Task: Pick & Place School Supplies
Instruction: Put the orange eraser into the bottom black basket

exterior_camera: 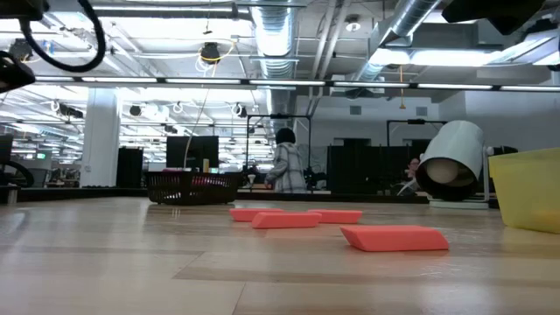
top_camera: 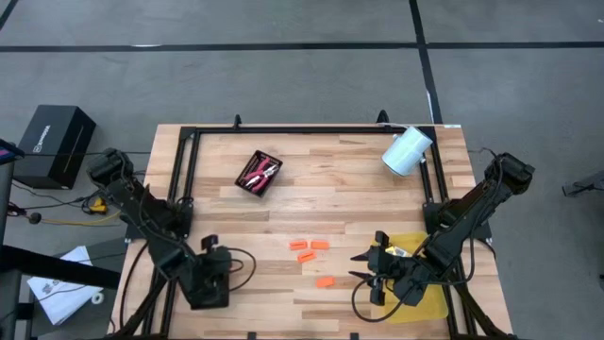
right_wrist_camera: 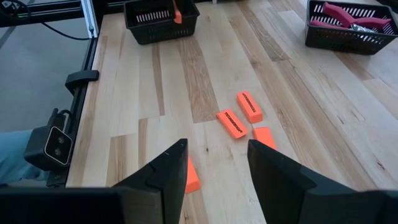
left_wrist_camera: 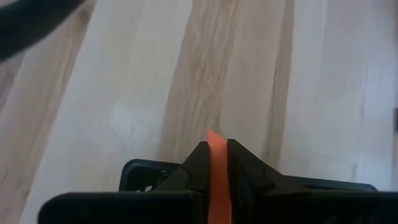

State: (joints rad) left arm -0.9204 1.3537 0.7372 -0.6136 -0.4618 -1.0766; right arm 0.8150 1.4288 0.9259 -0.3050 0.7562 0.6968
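Observation:
Several small orange pieces (top_camera: pixel 310 249) lie flat on the wooden table, and one more (top_camera: pixel 325 281) lies nearer the near edge. My right gripper (right_wrist_camera: pixel 216 147) is open above the table, with that nearer piece (right_wrist_camera: pixel 191 177) just ahead between its fingers. My left gripper (left_wrist_camera: pixel 216 155) is at the table's near left over a black mesh tray (top_camera: pixel 209 281), shut on an orange piece. Red-handled tools (top_camera: pixel 260 173) lie in a second black tray toward the far edge. I see what looks like a yellow crayon box by my right gripper. My left gripper pinches an orange piece (left_wrist_camera: pixel 216 163) between its two fingers. The piece stands edge-on in the gap, and its end (left_wrist_camera: pixel 212 135) juts a little past the fingertips. Bare table wood shows beyond it.
A white lamp (top_camera: pixel 408 149) lies at the far right corner. A translucent yellow bin (top_camera: pixel 422 295) sits under my right arm at the near right. A black frame rail (top_camera: pixel 311 130) runs along the table's edges. Bare wood lies between the trays and the orange pieces.

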